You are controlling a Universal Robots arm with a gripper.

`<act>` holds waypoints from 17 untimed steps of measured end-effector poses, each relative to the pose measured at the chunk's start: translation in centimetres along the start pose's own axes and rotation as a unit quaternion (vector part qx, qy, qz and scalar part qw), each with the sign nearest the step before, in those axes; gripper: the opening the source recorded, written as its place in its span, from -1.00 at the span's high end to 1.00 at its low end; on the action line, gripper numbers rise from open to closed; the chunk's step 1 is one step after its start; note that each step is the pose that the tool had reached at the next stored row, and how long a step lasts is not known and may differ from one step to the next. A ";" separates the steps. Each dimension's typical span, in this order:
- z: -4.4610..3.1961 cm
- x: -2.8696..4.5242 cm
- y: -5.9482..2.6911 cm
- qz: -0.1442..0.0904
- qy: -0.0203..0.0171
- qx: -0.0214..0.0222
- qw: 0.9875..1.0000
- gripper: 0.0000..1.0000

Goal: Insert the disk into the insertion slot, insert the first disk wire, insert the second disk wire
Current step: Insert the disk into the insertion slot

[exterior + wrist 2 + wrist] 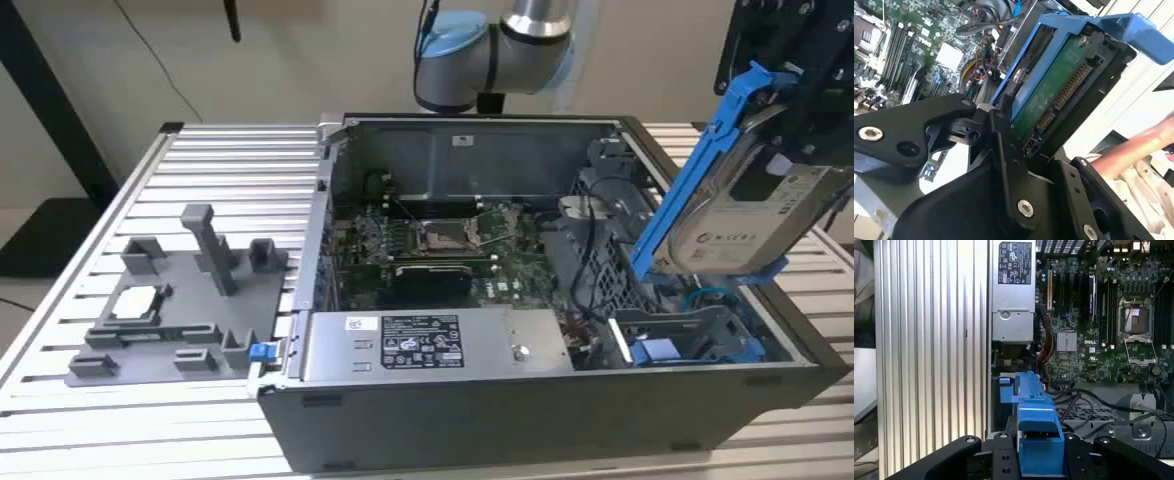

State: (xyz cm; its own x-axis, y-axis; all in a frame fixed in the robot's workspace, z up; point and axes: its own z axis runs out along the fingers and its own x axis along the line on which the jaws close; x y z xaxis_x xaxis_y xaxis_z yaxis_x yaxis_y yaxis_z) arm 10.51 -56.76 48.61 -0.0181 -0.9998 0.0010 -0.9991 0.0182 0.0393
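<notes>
Now the hand point(798, 95) grips the disk point(747, 205) by its blue frame and holds it up in the air. In the second wrist view, its black fingers point(1002, 131) are squeezed tight on the edge of the disk. The disk is tilted, and its white label side faces out. It hangs over the open computer case point(534, 410), above the corner of the case on the exterior view's right. It touches nothing but the hand. The insertion slot point(687, 322) is a grey bay inside the case, under the disk. Another blue carrier point(661, 352) sits low in that same corner. A green board point(441, 235) lies in the middle of the case. The case stands on a ribbed metal counter point(227, 160). A grey holder point(160, 330) sits on the counter beside the case.
</notes>
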 end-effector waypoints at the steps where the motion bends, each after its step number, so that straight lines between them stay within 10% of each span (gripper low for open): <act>1: 0.00 0.00 0.00 0.000 0.000 0.000 1.000 1.00; 17: 0.28 0.00 -0.06 0.000 0.000 0.000 1.000 1.00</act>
State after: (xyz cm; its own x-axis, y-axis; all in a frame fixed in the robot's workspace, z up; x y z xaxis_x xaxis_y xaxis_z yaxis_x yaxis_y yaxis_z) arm 10.56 -56.77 48.33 -0.0181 -0.9998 0.0003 -0.9991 0.0181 0.0394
